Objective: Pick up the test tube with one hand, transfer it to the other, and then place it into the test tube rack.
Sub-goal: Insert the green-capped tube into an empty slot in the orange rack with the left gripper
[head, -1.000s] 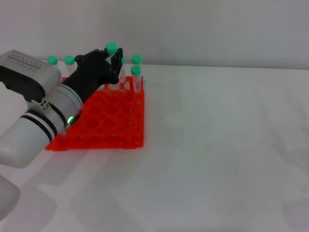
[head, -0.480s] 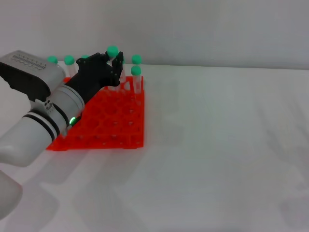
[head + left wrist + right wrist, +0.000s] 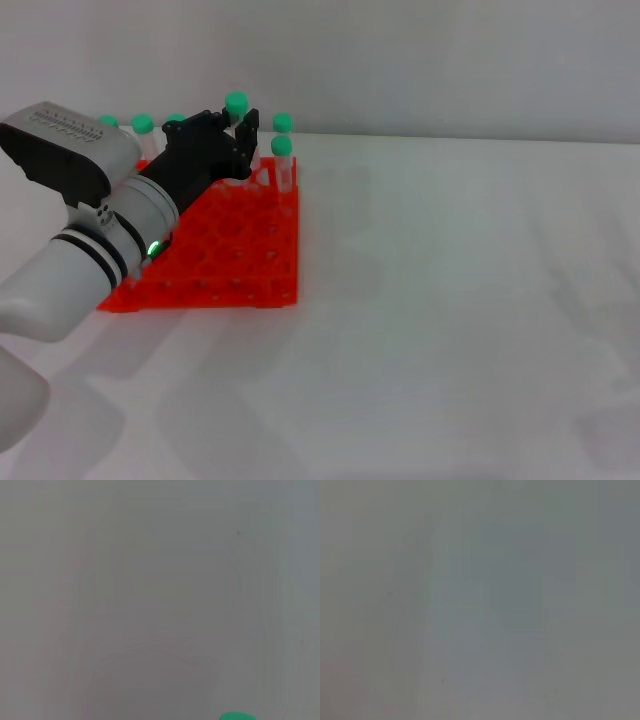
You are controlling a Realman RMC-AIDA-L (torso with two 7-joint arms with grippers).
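The step in hand was judged to be the lowering of the test tube [image 3: 236, 112] into the rack [image 3: 215, 250], with the handover taken as already done. For this to go well, the tube would need to be kept upright and lined up over a free hole in the back rows before being let down, and the grip eased only once the tapered end was seated. Care would be needed near the standing tubes [image 3: 283, 150] just beside it, which could be knocked by the black fingers.

The left gripper [image 3: 238, 135] was seen over the far end of the rack, closed around the tube, whose green cap stood clear above the fingertips. The tube's lower part was hidden by the gripper, so it could not be told whether its tip had entered a hole. In the left wrist view only the edge of a green cap [image 3: 237, 716] was shown against a blank surface.

The right gripper was not seen in any view.
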